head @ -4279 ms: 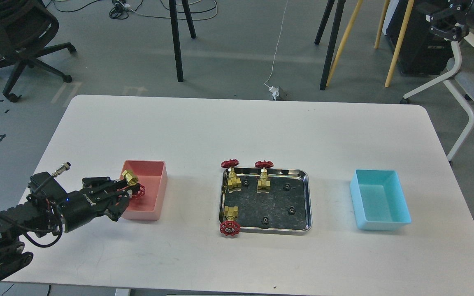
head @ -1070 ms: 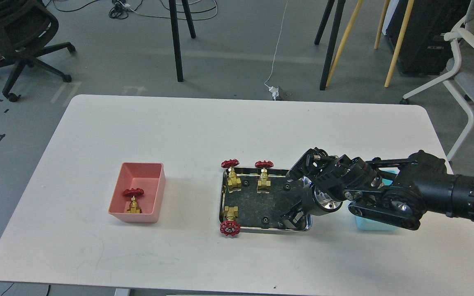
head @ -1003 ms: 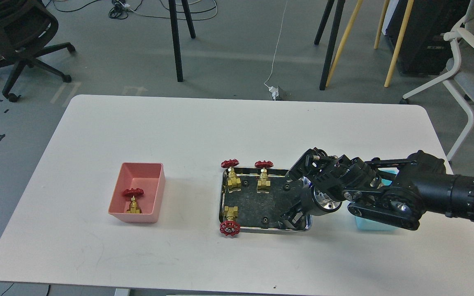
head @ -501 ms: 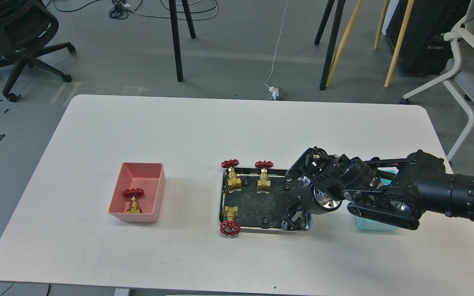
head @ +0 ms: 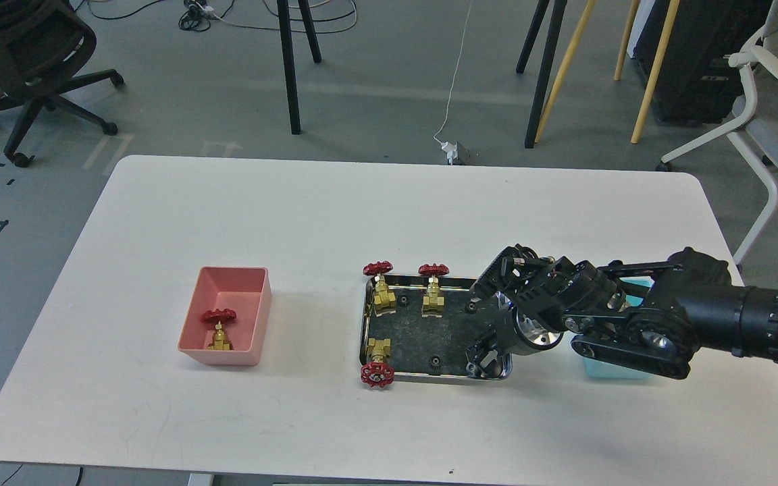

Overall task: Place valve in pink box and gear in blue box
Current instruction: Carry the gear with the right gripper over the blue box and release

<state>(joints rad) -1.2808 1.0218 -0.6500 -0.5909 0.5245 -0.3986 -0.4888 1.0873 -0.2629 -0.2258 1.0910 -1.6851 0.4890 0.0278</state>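
One valve [head: 219, 329] stands in the pink box [head: 249, 297] at the left of the table. Three more valves [head: 382, 291] [head: 433, 293] [head: 377, 362] sit along the back and left of the steel tray [head: 429, 379], which also holds tiny black gears [head: 403, 299] [head: 471, 307] [head: 434, 362]. My right gripper [head: 483, 356] points down into the tray's front right corner; its dark fingers blend together and hide anything between them. The blue box [head: 604, 368] is mostly hidden behind my right arm. My left gripper is out of view.
The white table [head: 335, 216] has a rounded front edge close to me. Chairs, tripod legs and cables stand on the floor beyond the table's far edge.
The left arm dropped its valve in the pink box and left the view. The right arm came in over the tray; in the last second its fingertips drew closer together and shifted slightly.
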